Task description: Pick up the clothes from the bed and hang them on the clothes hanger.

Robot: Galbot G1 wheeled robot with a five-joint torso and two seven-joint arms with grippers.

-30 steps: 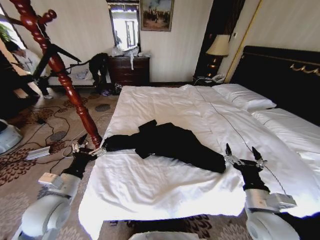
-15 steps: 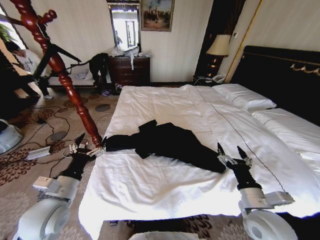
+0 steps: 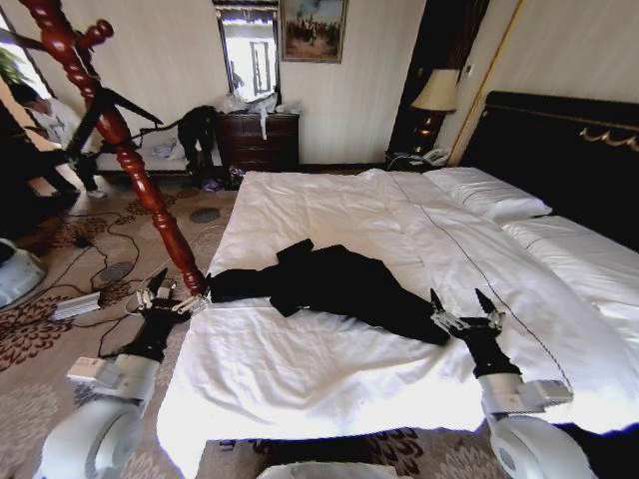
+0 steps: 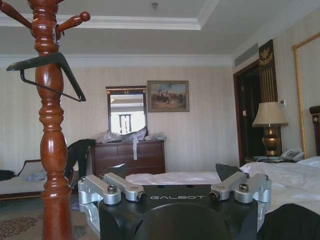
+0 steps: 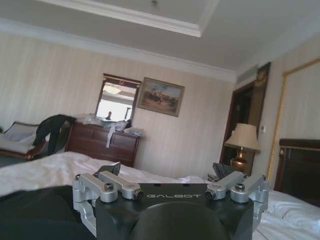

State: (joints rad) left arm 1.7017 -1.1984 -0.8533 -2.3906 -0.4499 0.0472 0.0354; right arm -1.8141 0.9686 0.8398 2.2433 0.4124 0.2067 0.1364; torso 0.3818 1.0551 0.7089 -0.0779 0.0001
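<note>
Clothes [image 3: 344,289] lie spread across the bed [image 3: 329,225], ungrasped. Left gripper [image 3: 160,295], fingers apart, sits by one sleeve end; right gripper [image 3: 461,317], also spread, at the other end. Thin fabric may slip from the fingers, or they may pinch duvet too; the clothes hanger [image 3: 120,140] stands close beside the left arm.

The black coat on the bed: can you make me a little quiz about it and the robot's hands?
1. True or false: the clothes are already hanging on the clothes hanger.
2. Which gripper is at the end of the clothes nearest the clothes hanger: A) left gripper B) right gripper?
3. Fill in: both grippers have their fingers ____.

Key:
1. False; the clothes lie spread on the bed.
2. A; the left gripper is at the sleeve end beside the stand's pole, the right gripper at the other end.
3. Open.
</note>
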